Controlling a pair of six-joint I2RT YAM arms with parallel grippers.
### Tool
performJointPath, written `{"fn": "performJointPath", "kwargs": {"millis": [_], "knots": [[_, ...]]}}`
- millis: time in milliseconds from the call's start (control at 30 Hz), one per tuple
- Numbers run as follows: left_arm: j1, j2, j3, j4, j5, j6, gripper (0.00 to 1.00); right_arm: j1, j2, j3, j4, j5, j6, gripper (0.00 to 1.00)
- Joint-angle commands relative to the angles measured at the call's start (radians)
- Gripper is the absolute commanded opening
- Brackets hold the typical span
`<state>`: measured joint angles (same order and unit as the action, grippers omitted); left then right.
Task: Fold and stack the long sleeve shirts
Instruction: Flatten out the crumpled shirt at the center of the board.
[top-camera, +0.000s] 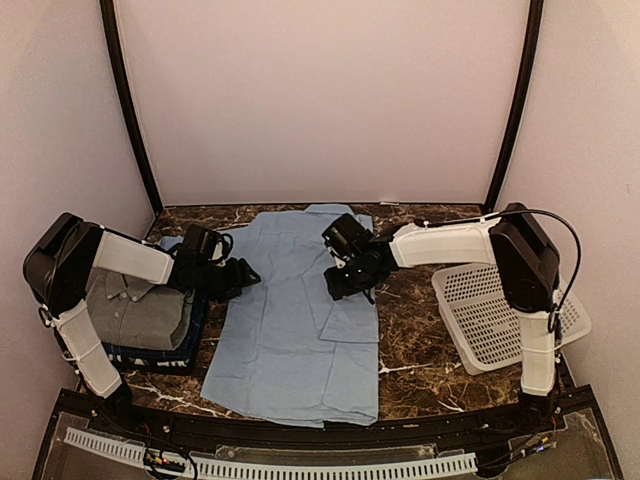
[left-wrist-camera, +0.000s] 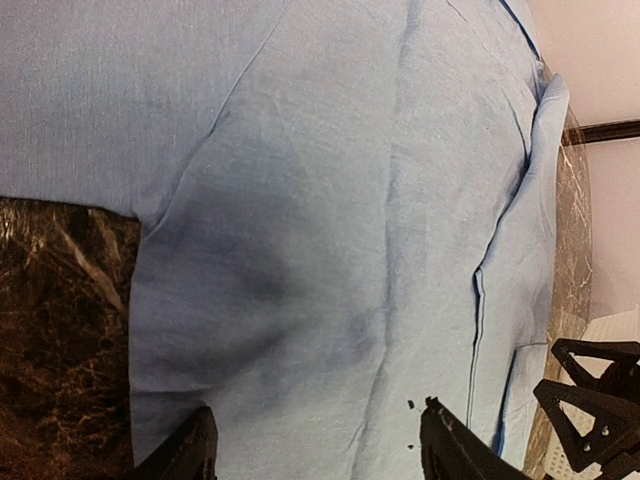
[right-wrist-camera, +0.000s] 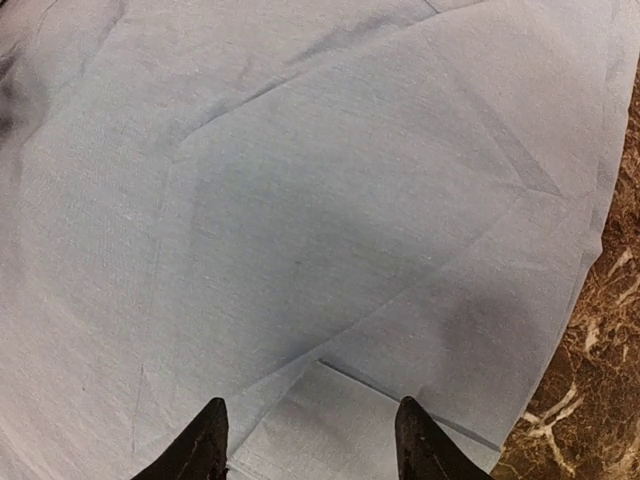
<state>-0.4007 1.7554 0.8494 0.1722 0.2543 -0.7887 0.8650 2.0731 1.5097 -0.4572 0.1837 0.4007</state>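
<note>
Our left arm (top-camera: 120, 262) comes in from the left side with its elbow raised and its forearm stretched toward the middle of the desk (top-camera: 415, 345). The left gripper (top-camera: 243, 278) hangs at the left edge of the light blue shirt (top-camera: 290, 345). In its wrist view the 2 fingers (left-wrist-camera: 190, 452) stand apart over the cloth with nothing between them, so it is released.

Our right arm (top-camera: 450, 243) reaches in from the right, its forearm nearly level, and the right gripper (top-camera: 346, 287) points down over the right half of the same shirt, above a sleeve folded inward. Its fingers (right-wrist-camera: 205, 447) are also spread, with only flat blue cloth beneath them and nothing pinched.

The light blue shirt lies spread flat in the middle of the desk, collar end away from us. The grey shirt (top-camera: 135, 312) lies folded at the left on top of the dark navy shirt (top-camera: 150, 356). A white basket (top-camera: 495, 335) sits at the right.
</note>
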Motion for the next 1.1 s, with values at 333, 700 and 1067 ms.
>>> {"fn": "performJointPath", "kwargs": {"millis": [333, 700, 1067], "knots": [[0.008, -0.013, -0.036, -0.050, 0.013, 0.009, 0.68, 0.020, 0.094, 0.067, -0.097, 0.092, 0.072, 0.59], [0.008, -0.016, -0.042, -0.050, 0.014, 0.009, 0.68, 0.014, 0.036, -0.010, -0.052, 0.093, 0.086, 0.28], [0.008, -0.016, -0.045, -0.056, 0.007, 0.011, 0.67, 0.009, -0.037, 0.000, -0.036, 0.108, 0.070, 0.01]]}}
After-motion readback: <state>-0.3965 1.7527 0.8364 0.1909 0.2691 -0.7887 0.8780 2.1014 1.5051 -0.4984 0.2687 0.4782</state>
